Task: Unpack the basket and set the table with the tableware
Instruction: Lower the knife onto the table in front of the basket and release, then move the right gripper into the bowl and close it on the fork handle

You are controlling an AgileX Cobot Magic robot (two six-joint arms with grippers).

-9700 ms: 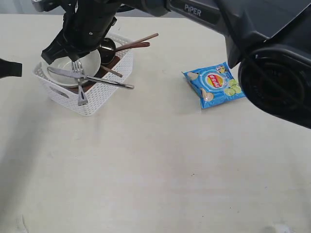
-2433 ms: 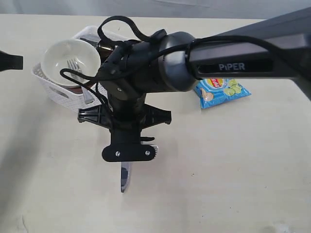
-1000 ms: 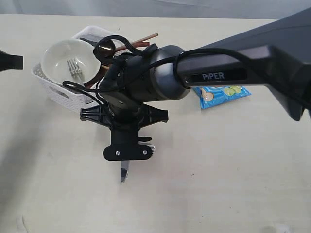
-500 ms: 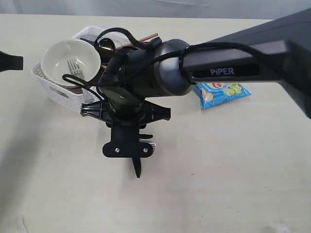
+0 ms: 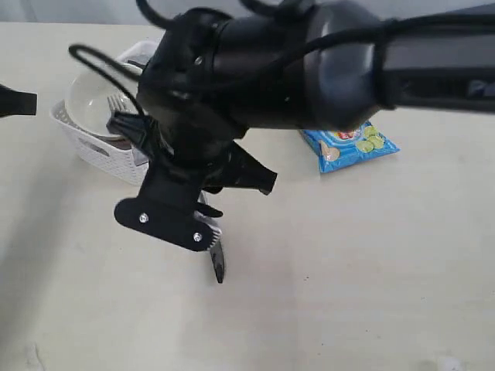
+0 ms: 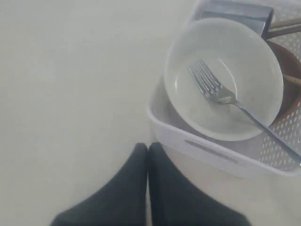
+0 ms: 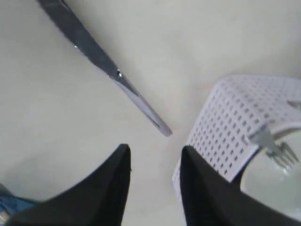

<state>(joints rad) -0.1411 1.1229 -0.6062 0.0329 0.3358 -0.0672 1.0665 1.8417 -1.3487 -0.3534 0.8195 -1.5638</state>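
knife (image 7: 94, 56) placing judged done: it lies on the surface (image 5: 348, 270) just beside the basket (image 5: 85, 143). right tool (image 7: 155, 155) apart, empty; left tool (image 6: 148, 150) together. next: lift the fork (image 6: 221, 94) from the bowl (image 6: 197, 117).

Shiny steel knife (image 7: 101, 61), perforated white plastic basket (image 7: 223, 125), matt table (image 7: 47, 122)
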